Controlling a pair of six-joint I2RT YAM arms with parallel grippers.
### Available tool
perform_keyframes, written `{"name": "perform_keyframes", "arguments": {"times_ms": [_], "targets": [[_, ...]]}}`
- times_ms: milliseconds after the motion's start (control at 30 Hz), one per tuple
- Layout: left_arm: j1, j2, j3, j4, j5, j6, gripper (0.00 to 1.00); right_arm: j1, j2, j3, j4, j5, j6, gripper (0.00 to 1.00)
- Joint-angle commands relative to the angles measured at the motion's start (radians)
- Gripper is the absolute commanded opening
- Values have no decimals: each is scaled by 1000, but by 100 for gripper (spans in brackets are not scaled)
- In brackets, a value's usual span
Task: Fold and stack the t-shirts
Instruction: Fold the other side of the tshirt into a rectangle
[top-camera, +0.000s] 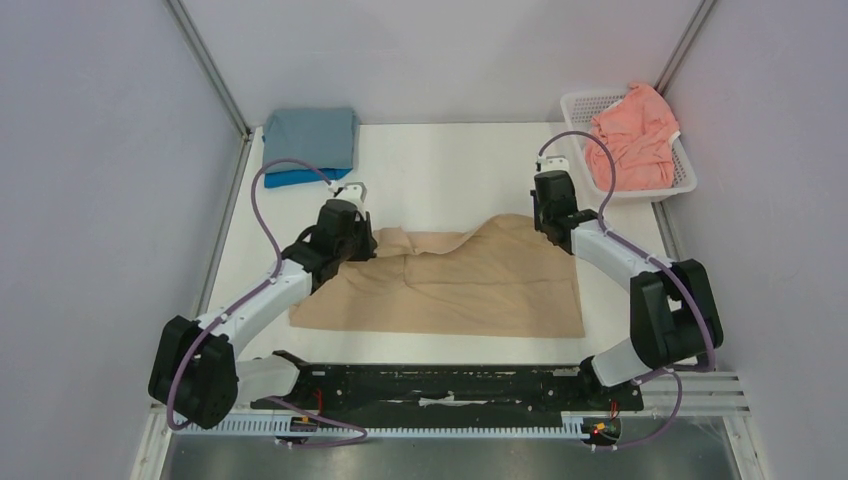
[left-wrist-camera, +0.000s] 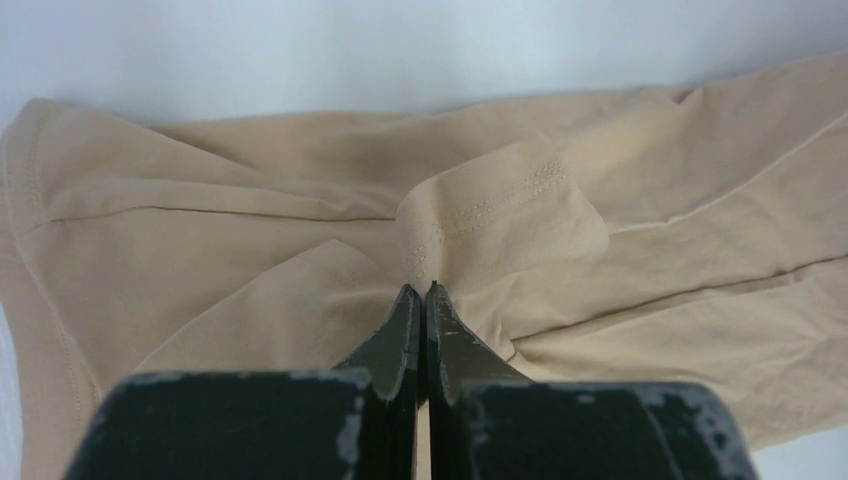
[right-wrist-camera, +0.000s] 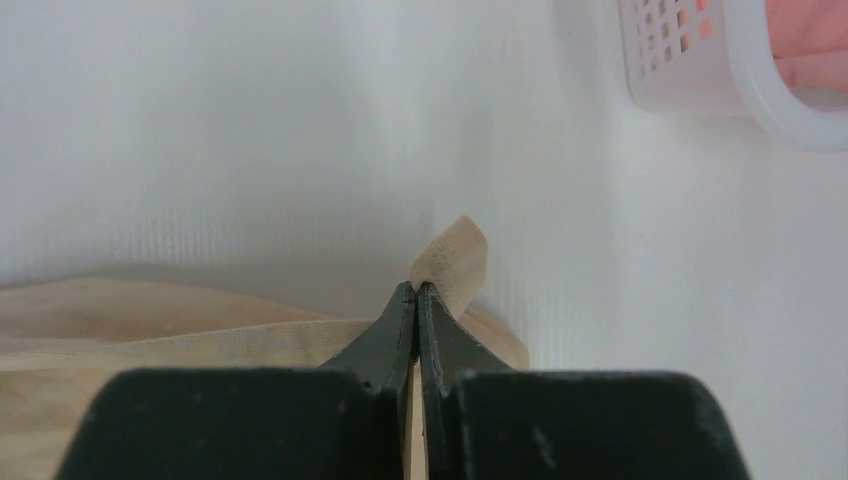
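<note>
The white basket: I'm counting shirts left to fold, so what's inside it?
A crumpled salmon-pink t-shirt fills most of the basket. Anything beneath it is hidden from view.

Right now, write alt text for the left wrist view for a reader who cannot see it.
The left jaws, black and scuffed, are shut on a stitched hem fold of the tan t-shirt. The shirt lies rumpled across the white table, filling most of the view.

Overhead plus two wrist close-ups.
Top camera looks down over the whole desk (top-camera: 450, 170) from behind the arms (top-camera: 280, 285); each wrist camera peers past its jaws; all share the tan t-shirt (top-camera: 450, 290).
</note>
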Motion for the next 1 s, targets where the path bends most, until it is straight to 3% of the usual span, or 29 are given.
{"name": "perform_keyframes", "arguments": {"times_ms": [0,267,500,633,667,733,767,833,867,933,967], "targets": [[-26,-51,-33,-36,-9,-77,2,3,-62,-25,29,-13,21,0],[-33,-116,-89,-101,-75,-163,2,4,-165,-122,7,-26,0,1],[-33,-126,-117,-129,-51,-214,2,4,-313,-214,-54,-11,-9,6],[-37,-167,-150,-160,-48,-241,2,4,-379,-282,-118,-14,75,7],[-37,-187,-160,-165,-49,-254,5,3,-398,-307,-132,-14,99,12],[-40,-223,-192,-184,-25,-284,29,4,-440,-362,-183,3,161,19],[-43,-247,-210,-182,4,-293,40,4,-462,-388,-207,21,201,27],[-57,-299,-242,-197,46,-320,54,3,-513,-428,-256,49,259,58],[-72,-330,-255,-214,54,-341,63,4,-541,-437,-287,69,274,68],[-95,-409,-280,-225,58,-401,76,3,-594,-434,-335,122,297,77],[-102,-453,-286,-224,61,-414,78,4,-624,-426,-346,138,299,83]]}}
